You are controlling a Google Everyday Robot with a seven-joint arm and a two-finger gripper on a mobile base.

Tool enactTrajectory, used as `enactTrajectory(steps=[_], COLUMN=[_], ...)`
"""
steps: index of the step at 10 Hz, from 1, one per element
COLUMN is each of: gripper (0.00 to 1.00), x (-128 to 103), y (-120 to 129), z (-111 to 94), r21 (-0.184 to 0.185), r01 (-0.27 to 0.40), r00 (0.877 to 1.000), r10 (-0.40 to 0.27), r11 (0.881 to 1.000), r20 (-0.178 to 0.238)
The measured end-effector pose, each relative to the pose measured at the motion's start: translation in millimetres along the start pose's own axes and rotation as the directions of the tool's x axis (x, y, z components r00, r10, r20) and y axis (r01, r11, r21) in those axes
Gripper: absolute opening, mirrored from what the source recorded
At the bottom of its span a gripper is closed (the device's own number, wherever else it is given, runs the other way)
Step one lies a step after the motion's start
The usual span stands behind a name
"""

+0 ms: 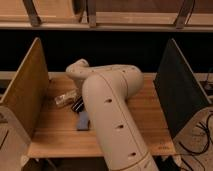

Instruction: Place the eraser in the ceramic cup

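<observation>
1. Left board (22, 95): a flat sheet of pale wood with a matte grain. It stands upright on the table's edge, well left of the arm (112, 117).
2. Table (52, 135): light wooden planks with a smooth top, running under the arm on both sides.
3. Packet (65, 98): small, whitish and glossy, crinkled in outline. It lies flat just left of the arm's wrist.
4. Gripper part: a narrow, flat black strip showing slantwise at the arm's left edge, between the packet and the blue pad. Its right part is hidden by the arm.
5. Gripper (80, 101): low over the table beneath the curved wrist, right at the packet and the blue pad and mostly covered by the arm. Whether the claw is released, clenched or grasping, I cannot tell.
6. Blue pad (83, 120): soft-looking, flat and dull blue. It touches the arm's left edge, below the black strip in the view.
7. Arm: a thick, rounded cream shell, smooth, with small dark holes along it, bent at a broad elbow.
8. Right panel (180, 95): a flat, dark, matte upright board, well right of the arm.
</observation>
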Motion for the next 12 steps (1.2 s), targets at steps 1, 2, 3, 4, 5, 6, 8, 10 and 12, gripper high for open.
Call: enactTrajectory(steps=[1,2,3,4,5,6,8,10,12], gripper=[0.41,0.31,0.23,0.11,0.03,0.00,0.00,0.00,0.00], x=[0,-1,-2,-4,-5,-4,2,9,17], y=[0,0,-1,-4,-9,-14,-30,-41,-46], z=[1,0,-1,-8,-16,-25,-54,-88,-139], r21=[-0.003,-0.003,-0.006,-0.005,-0.003,-0.003,0.000,-0.003,0.014], r01=[0.005,0.007,0.008,0.004,-0.006,-0.016,-0.044,-0.063,-0.063], r00=[1.000,1.000,1.000,1.000,0.998,0.997,0.987,0.969,0.933], r10=[-0.005,-0.007,-0.008,-0.003,0.007,0.016,0.043,0.062,0.053], r11=[1.000,1.000,1.000,1.000,1.000,1.000,0.999,0.998,0.998], r20=[0.001,0.004,0.013,0.031,0.054,0.077,0.152,0.237,0.357])
